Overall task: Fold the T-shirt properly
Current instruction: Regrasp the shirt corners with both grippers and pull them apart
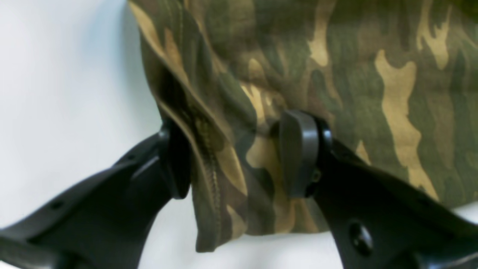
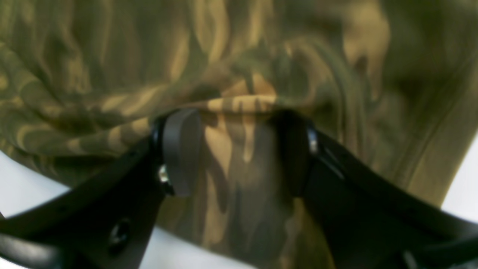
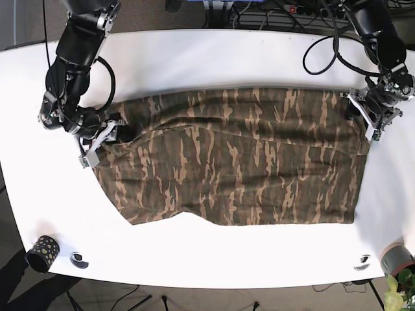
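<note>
Item: T-shirt (image 3: 246, 162), camo print, lying mid-table on the white table (image 3: 194, 58).
Location: spans most of the table width, btwn both arms; lower edge nearer me in base view.
Long axis: runs left-right across base view. Can't tell which end is collar vs hem; no sleeve or neck opening I can pick out.
Left gripper (image 1: 239, 155): on base view's right, at the shirt's upper corner. Pads spread, cloth edge bunched btwn them; the left-hand pad touches fabric, the other looks just off it. I read it as not clamped.
Right gripper (image 2: 239, 149): base view's left, at the opposite end's upper corner. Pads apart, a raised fold of fabric sitting btwn them, not squeezed as far as I see.
Progress: early, I judge. Shirt looks like a wide band, poss. one lengthwise fold in; edges uneven, wrinkles mid-panel.
Left to do: close on both corners, carry over, square up.
Misc: dark cup (image 3: 43, 251) at near table corner, well apart from cloth.
</note>
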Robot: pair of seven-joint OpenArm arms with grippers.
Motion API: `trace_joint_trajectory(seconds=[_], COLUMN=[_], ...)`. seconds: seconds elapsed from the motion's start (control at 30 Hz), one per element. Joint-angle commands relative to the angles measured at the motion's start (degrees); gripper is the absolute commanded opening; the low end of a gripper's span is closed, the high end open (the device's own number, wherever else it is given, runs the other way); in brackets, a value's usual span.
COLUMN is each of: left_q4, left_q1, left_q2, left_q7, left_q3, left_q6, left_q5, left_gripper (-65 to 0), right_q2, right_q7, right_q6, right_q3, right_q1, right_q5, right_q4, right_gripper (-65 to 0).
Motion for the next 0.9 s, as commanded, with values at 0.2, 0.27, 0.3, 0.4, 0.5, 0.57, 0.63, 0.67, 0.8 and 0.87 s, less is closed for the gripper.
trace_joint_trajectory(seconds=[0.2,0.27,0.3,0.4,0.5,0.57,0.63,0.67,0.8,0.87], left_q4=[6.37,7.6,7.77,8.48,11.2,12.43,12.7,12.7,12.7,12.7], left_q1=[0.09,0.09,0.09,-0.34,0.01,0.09,0.71,1.06,1.15,1.24], left_q2=[-1.79,-1.7,-1.7,-1.7,-1.87,-1.96,-2.05,-2.14,-1.79,-1.79], left_q7=[1.98,1.98,1.98,1.98,1.98,2.07,2.07,2.07,2.07,2.07], left_q3=[-2.75,-3.1,-3.02,-3.19,-3.37,-3.37,-3.37,-3.37,-3.37,-3.37], left_q6=[0.16,0.16,0.16,0.16,0.16,0.16,0.16,0.16,0.16,0.16], left_q5=[1.81,1.81,1.81,1.54,-2.06,-5.49,-7.34,-8.13,-8.39,-8.39], left_gripper=[-33.2,-33.2,-33.2,-33.2,-33.1,-33.1,-32.1,-29.6,-21.4,-19.7], right_q2=[7.14,8.73,9.25,9.52,9.52,9.52,9.52,9.52,8.46,8.11], right_q7=[1.93,0.61,0.0,-1.85,-2.9,-2.9,-2.9,-2.82,-1.15,-0.27], right_q6=[-0.07,-0.07,-0.07,-0.07,-0.07,-0.07,-0.07,-0.07,-0.07,-0.07], right_q3=[0.13,0.22,0.48,4.26,7.96,8.4,8.31,8.31,8.22,8.22], right_q1=[2.38,1.06,0.53,-2.02,-5.1,-6.59,-7.47,-8.0,-8.44,-8.52], right_q5=[0.33,0.42,0.42,0.42,0.07,-0.11,-0.11,-0.11,-0.2,-0.2], right_q4=[-1.05,0.88,1.76,5.19,8.97,10.03,10.38,10.29,8.8,7.65], right_gripper=[-32.2,-32.2,-32.2,-31.9,-31.7,-31.5,-31.5,-31.5,-31.5,-31.5])
